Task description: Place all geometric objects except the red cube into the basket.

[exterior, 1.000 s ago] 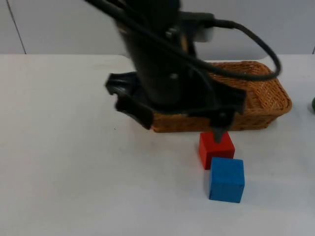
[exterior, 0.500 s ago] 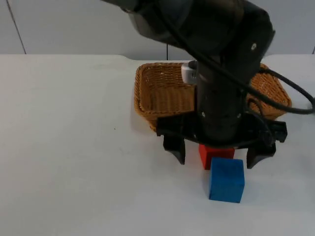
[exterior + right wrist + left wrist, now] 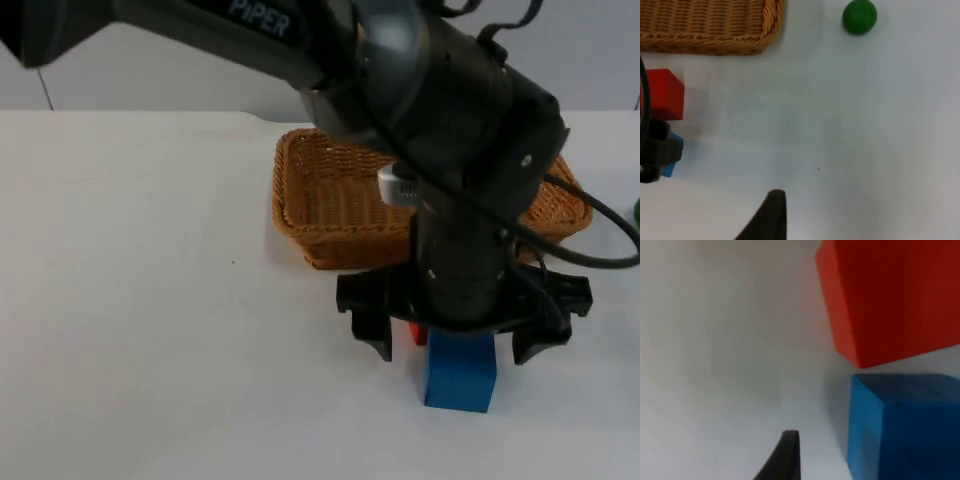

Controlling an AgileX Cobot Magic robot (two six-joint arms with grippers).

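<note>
A blue cube (image 3: 460, 378) sits on the white table just in front of a red cube (image 3: 416, 334), which my left arm mostly hides. My left gripper (image 3: 458, 348) is open above the blue cube, one finger (image 3: 376, 333) to the cube's left and the other to its right. In the left wrist view the red cube (image 3: 890, 300) and blue cube (image 3: 905, 425) lie close together. The wicker basket (image 3: 330, 195) stands behind them. A green ball (image 3: 859, 16) lies right of the basket (image 3: 705, 27). My right gripper (image 3: 771, 217) waits above bare table to the right.
The green ball (image 3: 636, 212) is at the table's right edge in the top view. The basket's inside shows no objects where it can be seen. Open white table spreads to the left and front of the cubes.
My left arm has swung from over the basket forward to the cubes. Its open gripper now straddles the blue cube, and the basket is still partly covered.
</note>
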